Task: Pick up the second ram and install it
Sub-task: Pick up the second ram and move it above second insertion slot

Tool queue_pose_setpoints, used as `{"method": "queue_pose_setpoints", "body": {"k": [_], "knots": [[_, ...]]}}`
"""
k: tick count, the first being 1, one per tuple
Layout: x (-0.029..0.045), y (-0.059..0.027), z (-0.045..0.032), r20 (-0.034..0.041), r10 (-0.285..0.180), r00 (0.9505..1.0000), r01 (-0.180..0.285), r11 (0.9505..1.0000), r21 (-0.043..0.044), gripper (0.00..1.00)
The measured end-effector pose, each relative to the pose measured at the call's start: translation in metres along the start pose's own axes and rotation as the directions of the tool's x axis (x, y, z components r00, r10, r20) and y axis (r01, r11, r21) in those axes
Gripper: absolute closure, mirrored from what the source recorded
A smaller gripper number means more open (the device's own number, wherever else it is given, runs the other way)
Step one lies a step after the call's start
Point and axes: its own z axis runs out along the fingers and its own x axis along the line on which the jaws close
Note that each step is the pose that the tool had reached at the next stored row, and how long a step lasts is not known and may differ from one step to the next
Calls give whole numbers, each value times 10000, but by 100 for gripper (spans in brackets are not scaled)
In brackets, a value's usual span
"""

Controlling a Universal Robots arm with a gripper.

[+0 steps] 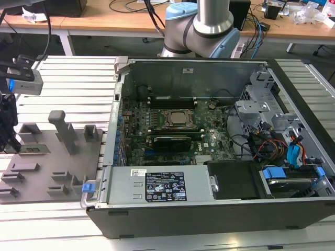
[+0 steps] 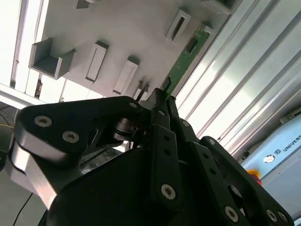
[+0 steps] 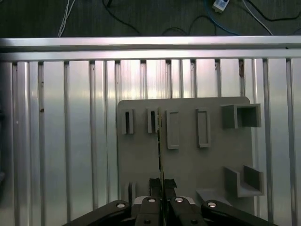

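The second ram (image 2: 189,48) is a thin green stick standing on edge on the grey fixture plate (image 3: 188,155). The first wrist view shows the ram (image 3: 160,141) edge-on, running away from the fingers. My gripper (image 3: 162,182) is shut on its near end, one black finger on each side. In the second wrist view my gripper (image 2: 165,92) pinches the stick's lower end. At the exterior view's far left, my gripper (image 1: 14,146) stands over the plate with the ram (image 1: 35,150) beside it. I cannot tell whether the stick has left its holder.
The open computer case (image 1: 183,185) lies at the exterior view's right, with the CPU socket (image 1: 177,118) and black memory slots (image 1: 170,140) inside. Grey holder blocks (image 1: 63,129) rise from the fixture plate. A ribbed aluminium table (image 3: 61,141) lies underneath, and the arm's base (image 1: 201,26) stands behind the case.
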Motion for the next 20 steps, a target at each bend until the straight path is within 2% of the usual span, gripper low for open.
{"method": "queue_pose_setpoints", "body": {"k": [6,20], "knots": [[-3,4,-128,-1,0,10000,0,10000,0,86],[-8,12,-357,0,0,10000,0,10000,0,86]]}}
